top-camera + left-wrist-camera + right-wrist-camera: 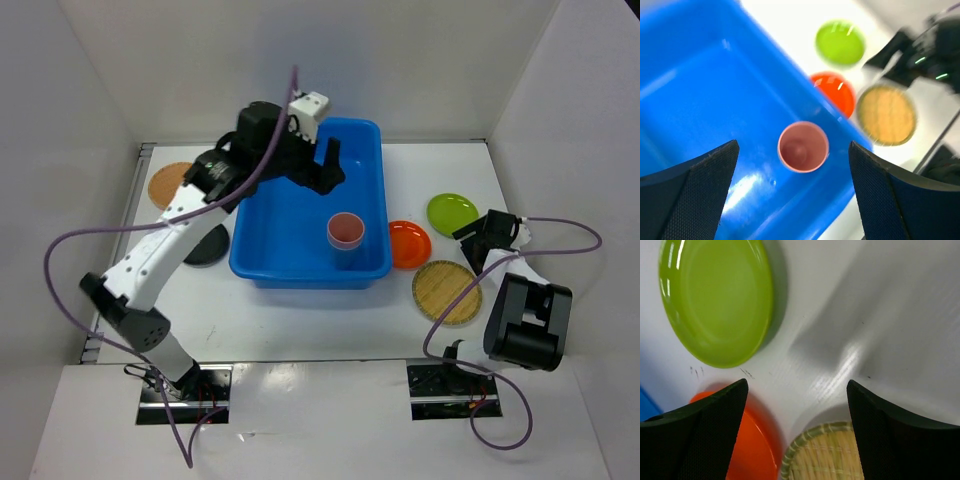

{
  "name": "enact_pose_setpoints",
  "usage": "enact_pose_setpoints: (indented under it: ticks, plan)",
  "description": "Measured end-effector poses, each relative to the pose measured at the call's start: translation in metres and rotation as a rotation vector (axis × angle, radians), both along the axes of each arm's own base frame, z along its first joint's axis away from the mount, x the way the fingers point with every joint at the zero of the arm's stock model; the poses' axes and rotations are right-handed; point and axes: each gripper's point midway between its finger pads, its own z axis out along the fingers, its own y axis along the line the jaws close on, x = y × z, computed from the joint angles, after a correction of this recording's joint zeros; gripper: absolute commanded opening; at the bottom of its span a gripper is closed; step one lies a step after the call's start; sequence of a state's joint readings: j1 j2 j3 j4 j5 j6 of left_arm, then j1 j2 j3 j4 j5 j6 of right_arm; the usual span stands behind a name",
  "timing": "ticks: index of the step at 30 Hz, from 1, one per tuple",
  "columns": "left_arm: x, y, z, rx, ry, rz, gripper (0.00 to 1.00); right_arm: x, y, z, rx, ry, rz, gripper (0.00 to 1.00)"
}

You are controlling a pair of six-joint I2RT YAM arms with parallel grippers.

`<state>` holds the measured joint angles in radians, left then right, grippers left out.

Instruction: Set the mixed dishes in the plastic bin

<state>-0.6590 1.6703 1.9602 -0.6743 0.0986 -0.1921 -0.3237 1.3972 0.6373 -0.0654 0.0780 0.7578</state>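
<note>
The blue plastic bin (pixel 300 272) sits mid-table with a pink cup (pixel 346 231) upright inside, near its right wall. My left gripper (pixel 327 164) hangs open over the bin; in the left wrist view the pink cup (pixel 803 146) stands free below the gap of the left gripper (pixel 792 145). Right of the bin lie an orange plate (pixel 410 243), a lime-green plate (pixel 452 212) and a tan woven plate (pixel 446 291). My right gripper (pixel 480 240) is open and empty just above the table, between those three plates. In the right wrist view, the woven plate's rim (pixel 805 450) is just below the right gripper (pixel 797 385).
Left of the bin, a second tan plate (pixel 167 184) and a black plate (pixel 208 247) lie on the table, the black one partly under my left arm. White walls enclose the table on three sides. A purple cable loops off each arm.
</note>
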Motion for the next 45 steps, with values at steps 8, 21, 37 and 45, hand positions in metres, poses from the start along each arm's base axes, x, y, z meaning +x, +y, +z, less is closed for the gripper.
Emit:
enact_pose_setpoints:
  ticks: [8, 21, 37, 45]
  plan:
    - [-0.01, 0.026, 0.055, -0.131, -0.122, 0.026, 0.97, 0.032, -0.01, 0.013, -0.022, -0.068, 0.001, 0.82]
    - [0.002, 0.023, 0.019, -0.08, -0.054, 0.038, 0.97, 0.059, -0.02, -0.016, -0.002, -0.026, -0.009, 0.46]
    - [0.007, 0.027, 0.01, -0.071, -0.044, 0.053, 0.98, 0.073, -0.022, -0.012, 0.002, -0.036, 0.007, 0.0]
    - [0.01, 0.047, -0.005, -0.048, -0.025, 0.103, 0.98, 0.07, -0.011, 0.039, -0.079, -0.099, 0.006, 0.0]
